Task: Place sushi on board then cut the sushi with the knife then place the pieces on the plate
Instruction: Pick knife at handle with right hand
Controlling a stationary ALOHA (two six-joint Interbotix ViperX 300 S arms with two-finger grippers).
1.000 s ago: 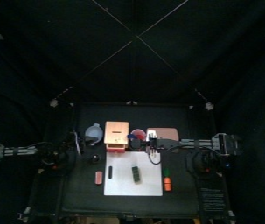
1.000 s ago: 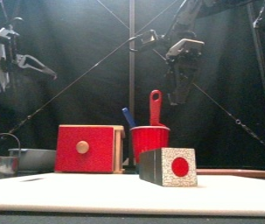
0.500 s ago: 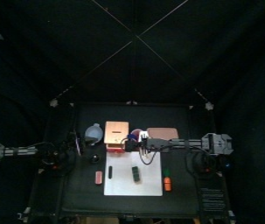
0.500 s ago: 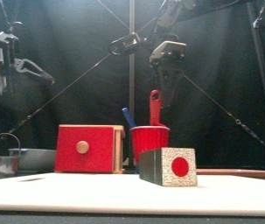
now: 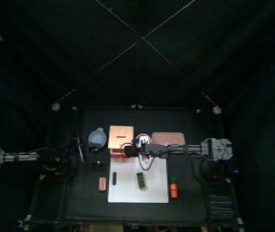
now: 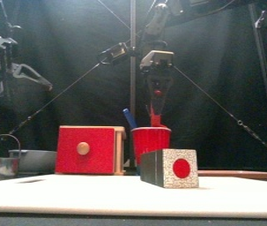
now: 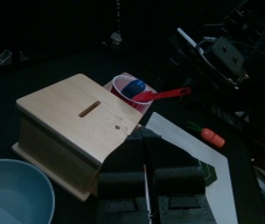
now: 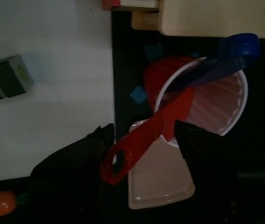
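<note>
One second brought the right gripper [image 6: 157, 92] in from the side and down over the red cup [image 6: 151, 143]. Nearest the front edge, the sushi roll [image 6: 171, 168] lay uncut on the white board [image 5: 125, 172]. The first step therefore looked done, and fetching a knife looked to be under way. Behind the roll, the red knife [image 8: 144, 144] stood in the cup beside the blue knife [image 8: 232, 45]. Its handle sat between the right gripper's spread jaws, which had not visibly closed on it. The wooden box [image 6: 91, 148] sat left of the cup and the pink tray [image 5: 166, 139] to its right, with no pieces showing on it. The left gripper [image 7: 156, 149] rested at the table's left, jaws together, holding nothing. No brand, label or writing could be read anywhere.
</note>
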